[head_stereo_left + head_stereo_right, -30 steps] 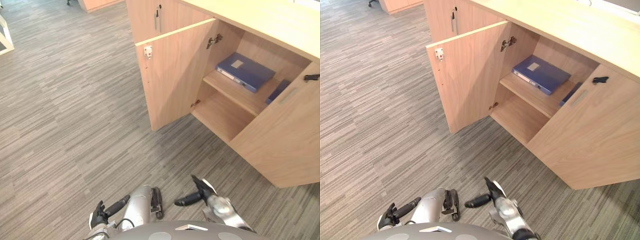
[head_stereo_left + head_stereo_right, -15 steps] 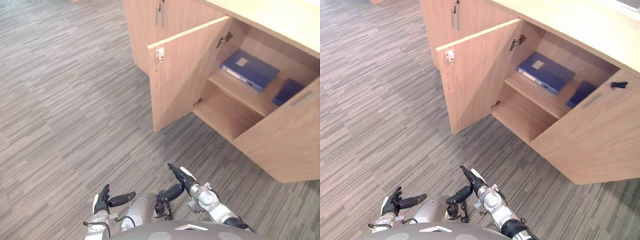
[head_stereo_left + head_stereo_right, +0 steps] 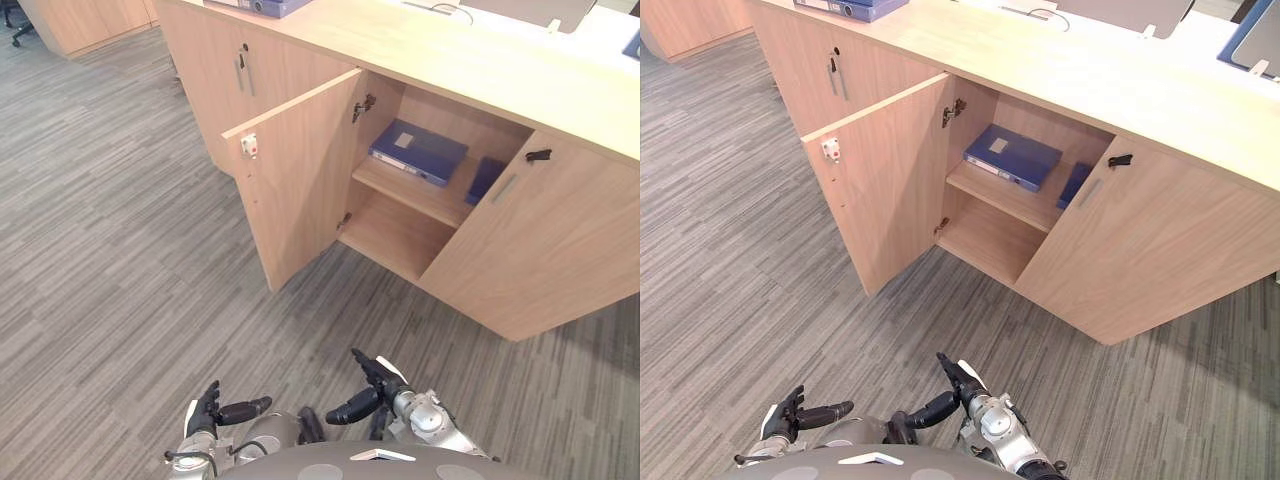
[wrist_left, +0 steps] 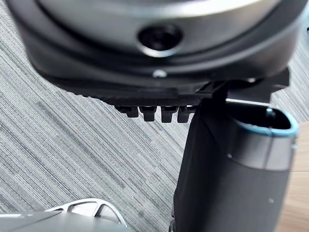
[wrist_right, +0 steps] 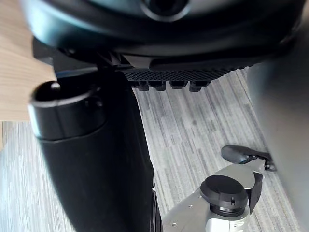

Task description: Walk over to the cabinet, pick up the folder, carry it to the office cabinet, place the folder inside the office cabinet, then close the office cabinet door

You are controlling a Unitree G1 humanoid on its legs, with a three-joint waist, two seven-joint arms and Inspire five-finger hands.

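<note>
A blue folder point(image 3: 418, 152) lies flat on the upper shelf inside the open wooden cabinet point(image 3: 480, 62) ahead of me. A second blue folder point(image 3: 486, 180) lies flat at that shelf's right end. My left hand point(image 3: 205, 410) hangs low near my body with straight fingers and holds nothing. To its right my right hand point(image 3: 375, 375) also hangs low, its fingers straight and empty. Both hands are well short of the cabinet, over the carpet.
The cabinet's left door point(image 3: 290, 190) swings out toward me, and the right door point(image 3: 530, 250) is shut. Another blue folder point(image 3: 855, 8) lies on the counter top at the far left. Grey striped carpet point(image 3: 120, 260) spreads between me and the cabinet.
The whole view has shifted: the cabinet now sits further off and its counter top shows. Both hands stay low and empty; the folder has not moved on its shelf.
</note>
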